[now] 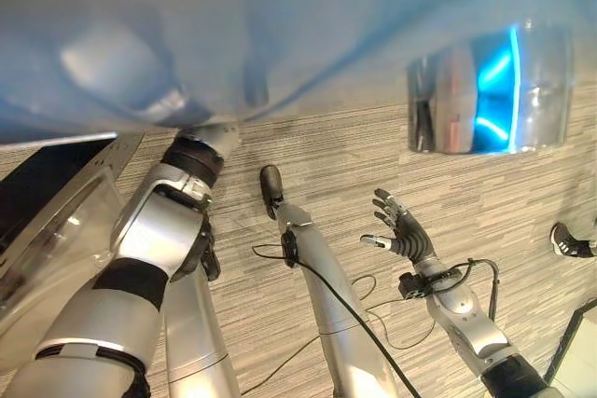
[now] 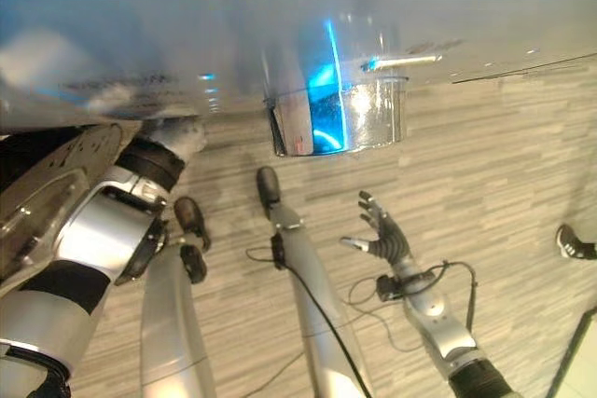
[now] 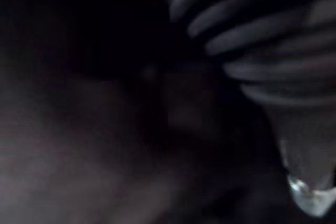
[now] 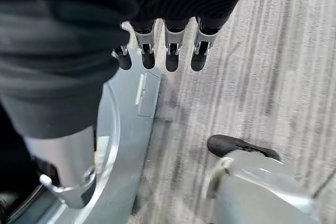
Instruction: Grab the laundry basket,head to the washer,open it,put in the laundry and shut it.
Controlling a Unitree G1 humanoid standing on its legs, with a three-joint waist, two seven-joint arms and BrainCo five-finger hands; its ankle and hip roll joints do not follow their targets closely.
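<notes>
- My left arm reaches into the washer (image 1: 280,34) at its open mouth. The forearm disappears under the pale front panel.
- My left hand (image 3: 308,171) is inside, in the dark. I can make out the ribbed cover and one silver digit, but I cannot tell whether the fingers are spread or closed on anything.
- Location of the laundry: not confirmed. The left wrist view shows dim, soft-edged pale shapes past the hand. I judge they may be cloth in the drum, but they are too dark to name.
- The washer door (image 1: 56,221) stands swung open beside my left arm, glass in a metal rim. The opening step looks done, and loading appears to be the step in hand.
- My right hand (image 1: 401,230) hangs free above the striped floor (image 1: 485,193), fingers straight and spread, thumb apart, holding nothing. It is well clear of the washer mouth.
- A shiny metal cylinder (image 1: 490,90) sits near the washer's front on my right side. I cannot tell what it is.
- Handling, as a judgement: laundry is light, limp and non-fragile. It drapes and snags rather than slips.
- Take hold by bunching a thick fold in a full curl of fingers and thumb, not by an edge.
- Trailing ends may catch on the door rim. Push the load deep into the drum before closing.
- The door is rigid and hinged. Push on its outer rim with flat fingers.
</notes>
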